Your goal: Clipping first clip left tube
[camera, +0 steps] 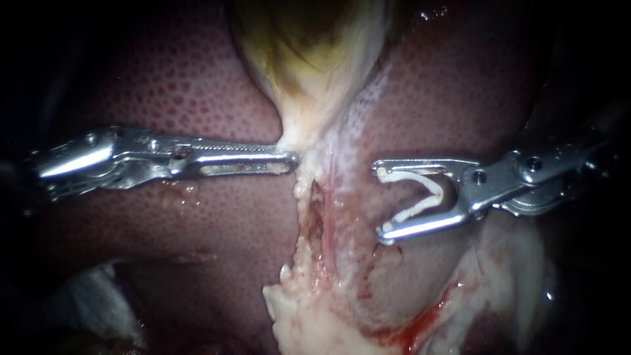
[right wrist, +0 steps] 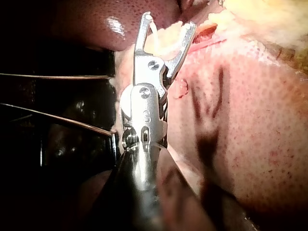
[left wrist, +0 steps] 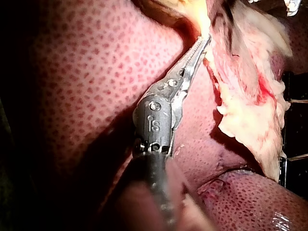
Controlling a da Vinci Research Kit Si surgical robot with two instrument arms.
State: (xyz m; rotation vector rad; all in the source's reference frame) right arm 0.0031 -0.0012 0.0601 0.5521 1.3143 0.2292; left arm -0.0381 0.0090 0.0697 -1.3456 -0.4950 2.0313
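**A:** Where does the left tube (camera: 303, 220) lie?

**B:** Mid-liver (camera: 184, 85), running down from the neck of the gallbladder (camera: 309, 46). I take it to be the pale, knobbly strand left of the narrow slit. A pinker strand runs alongside on the slit's right.

**A:** And the right instrument (camera: 381, 202)?

**B:** Its claw stands wide open with a white clip (camera: 412, 210) seated along both halves, and there is no tissue inside it. The mouth faces the strands and lies crosswise to their long axis, but it is apart from them. The pinker strand sits between it and the left tube.

**A:** So the approach is leftward?

**B:** As I judge it, yes. It has to reach past or around the nearer strand and straddle only the left one.

**A:** And the left instrument (camera: 289, 158)?

**B:** Its claw is closed, and the tip seems to pinch the pale gallbladder neck just above the tube. It is nearer to the tube than the right, but occupied.
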